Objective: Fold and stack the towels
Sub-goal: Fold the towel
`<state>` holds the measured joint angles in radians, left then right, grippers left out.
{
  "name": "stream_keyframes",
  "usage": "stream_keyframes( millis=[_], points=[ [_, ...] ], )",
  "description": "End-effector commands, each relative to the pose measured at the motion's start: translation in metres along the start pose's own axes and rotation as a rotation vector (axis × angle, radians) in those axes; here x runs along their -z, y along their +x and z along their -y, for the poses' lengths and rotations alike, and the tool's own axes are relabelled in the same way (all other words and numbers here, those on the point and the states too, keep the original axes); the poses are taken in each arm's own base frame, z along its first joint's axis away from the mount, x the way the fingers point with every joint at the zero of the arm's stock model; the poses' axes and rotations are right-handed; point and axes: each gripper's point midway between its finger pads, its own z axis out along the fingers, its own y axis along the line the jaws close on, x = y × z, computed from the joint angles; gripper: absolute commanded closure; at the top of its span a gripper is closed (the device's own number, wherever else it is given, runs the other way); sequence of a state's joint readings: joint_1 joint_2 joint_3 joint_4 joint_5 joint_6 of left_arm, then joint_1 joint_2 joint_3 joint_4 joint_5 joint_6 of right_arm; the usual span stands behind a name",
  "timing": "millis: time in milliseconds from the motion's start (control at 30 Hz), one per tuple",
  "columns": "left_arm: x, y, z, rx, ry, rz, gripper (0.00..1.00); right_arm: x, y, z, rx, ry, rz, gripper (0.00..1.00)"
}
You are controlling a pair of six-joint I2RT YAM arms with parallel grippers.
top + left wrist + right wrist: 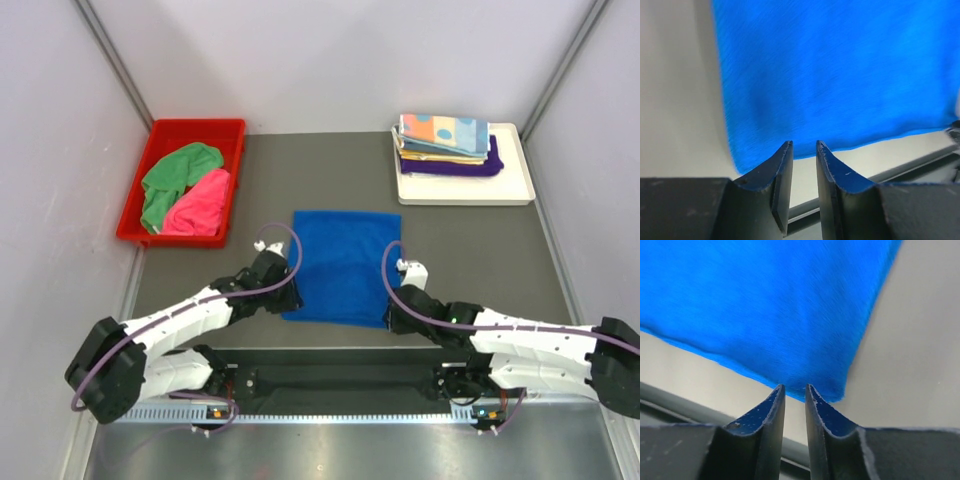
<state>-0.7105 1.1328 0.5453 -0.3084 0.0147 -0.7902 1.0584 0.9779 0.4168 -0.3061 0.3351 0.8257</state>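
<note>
Since the blue towel point(345, 265) lies spread flat in the middle of the bench point(480, 250), square to your arms with one edge toward them, it looks laid out for a fold that is not yet made; you have both near corners within reach, which is why the arms sit where they do.

The left claw point(804, 146) is at the near left corner; its jaws stand narrowly apart with only pale bench showing in the gap, and the towel's edge lies just beyond the tips; it holds nothing. The right claw point(795, 388) mirrors it at the near right corner, jaws also at a narrow gap, the corner of the cloth just ahead of the tips (whether the tips touch the pile you cannot tell from here); nothing is pinched there either.

My judgement: you will need to get a finger under each corner and close before lifting the near edge over to the far one; thin terry lying flat may slip out of a shallow pinch.

Further out, the red bin point(195, 123) at far left holds a green towel point(170, 180) and a pink towel point(200, 205), both crumpled, so they wait their turn; the white tray point(515, 190) at far right carries the stack point(445, 145) of folded ones, where this one should go.
</note>
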Motion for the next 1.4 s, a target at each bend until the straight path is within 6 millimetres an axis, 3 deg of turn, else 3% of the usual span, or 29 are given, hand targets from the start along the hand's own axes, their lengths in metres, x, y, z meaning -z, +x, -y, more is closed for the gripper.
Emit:
stream_keyframes(
  millis=[0,133,233,433,500,633,700,733,767,800,833,867,900,933,967,1000,1033,1067,1133,1167,1200,1267,1333,1367],
  points=[
    [-0.01,0.01,-0.004,0.065,0.02,0.003,0.7,-0.007,0.015,-0.001,-0.072,-0.041,0.002,0.76],
    [-0.018,0.024,-0.034,0.112,-0.091,-0.003,0.69,-0.009,0.028,0.011,-0.119,-0.026,-0.01,0.74],
    [-0.018,0.029,-0.045,0.149,-0.142,-0.002,0.69,-0.008,0.03,0.017,-0.131,-0.013,-0.005,0.74],
    [-0.005,0.018,-0.03,0.175,-0.085,0.031,0.67,0.003,0.019,0.012,-0.14,-0.036,0.021,0.74],
    [0.004,0.013,-0.025,0.152,-0.07,0.037,0.66,0.016,0.003,0.007,-0.145,-0.054,0.063,0.73],
    [0.038,-0.038,0.013,0.097,0.018,0.183,0.59,0.045,-0.046,0.003,-0.135,-0.049,0.21,0.63],
    [0.045,-0.064,0.014,0.065,-0.011,0.279,0.55,0.057,-0.08,0.003,-0.107,-0.017,0.277,0.58],
    [0.049,-0.082,0.026,0.054,0.001,0.318,0.53,0.053,-0.085,0.003,-0.086,-0.001,0.256,0.57],
    [0.05,-0.093,0.028,0.019,-0.006,0.341,0.52,0.049,-0.104,0.018,-0.115,0.045,0.274,0.58],
    [0.046,-0.109,0.032,0.012,-0.03,0.359,0.51,0.049,-0.128,0.016,-0.085,0.021,0.309,0.59],
    [0.043,-0.126,0.029,0.004,-0.048,0.382,0.51,0.037,-0.13,0.016,-0.081,-0.005,0.256,0.6],
    [0.038,-0.136,0.029,-0.008,-0.056,0.385,0.51,0.034,-0.156,0.038,-0.13,0.04,0.297,0.61],
    [0.024,-0.148,0.03,-0.023,-0.08,0.37,0.51,0.029,-0.165,0.045,-0.106,0.047,0.295,0.61],
    [0.018,-0.157,0.026,-0.04,-0.1,0.362,0.51,0.013,-0.171,0.047,-0.108,0.033,0.267,0.61],
    [0.012,-0.171,0.016,-0.032,-0.124,0.361,0.51,0.008,-0.185,0.06,-0.13,0.057,0.282,0.62],
    [-0.002,-0.182,0.015,-0.048,-0.136,0.342,0.51,0.006,-0.201,0.061,-0.119,0.056,0.299,0.61],
    [-0.009,-0.19,0.011,-0.063,-0.146,0.334,0.51,-0.012,-0.205,0.066,-0.117,0.064,0.276,0.61],
    [-0.013,-0.201,0.003,-0.101,-0.173,0.335,0.51,-0.015,-0.222,0.071,-0.121,0.076,0.297,0.61],
    [-0.03,-0.22,-0.003,-0.171,-0.2,0.318,0.5,-0.04,-0.224,0.081,-0.118,0.099,0.238,0.61],
    [-0.041,-0.228,-0.006,-0.186,-0.222,0.302,0.49,-0.042,-0.24,0.082,-0.115,0.102,0.259,0.61],
    [-0.046,-0.232,-0.009,-0.199,-0.227,0.289,0.48,-0.057,-0.238,0.089,-0.117,0.119,0.23,0.6],
    [-0.055,-0.239,-0.013,-0.227,-0.199,0.259,0.48,-0.064,-0.255,0.089,-0.11,0.12,0.24,0.59],
    [-0.065,-0.248,-0.019,-0.234,-0.199,0.245,0.46,-0.083,-0.254,0.094,-0.105,0.136,0.202,0.59],
    [-0.067,-0.254,-0.014,-0.234,-0.169,0.244,0.46,-0.086,-0.262,0.092,-0.101,0.132,0.208,0.59]
  ],
)
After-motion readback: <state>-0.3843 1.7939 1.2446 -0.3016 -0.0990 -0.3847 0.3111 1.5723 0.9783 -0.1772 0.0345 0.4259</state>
